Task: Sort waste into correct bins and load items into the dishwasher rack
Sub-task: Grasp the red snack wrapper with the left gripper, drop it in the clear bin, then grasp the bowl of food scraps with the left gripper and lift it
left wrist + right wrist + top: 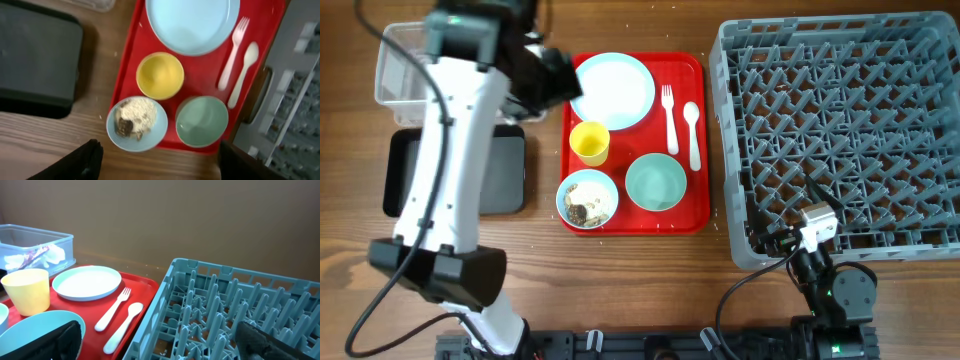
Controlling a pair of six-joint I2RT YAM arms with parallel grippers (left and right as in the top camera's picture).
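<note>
On the red tray (700,70) lie a pale blue plate (615,90), a yellow cup (589,142), a bowl with brownish food scraps (587,198), an empty teal bowl (656,182), a white fork (670,118) and a spoon (693,135). My left gripper (552,78) hovers by the plate's left edge. In the left wrist view it is open and empty (157,152). My right gripper (775,238) is open and empty (160,337) at the front edge of the grey rack (840,130).
A clear tub (400,70) stands at the back left. In the right wrist view a white napkin (52,254) and a red-printed wrapper (30,256) lie in it. A black tray (510,175) sits in front of it, partly under my left arm. Crumbs dot the wood.
</note>
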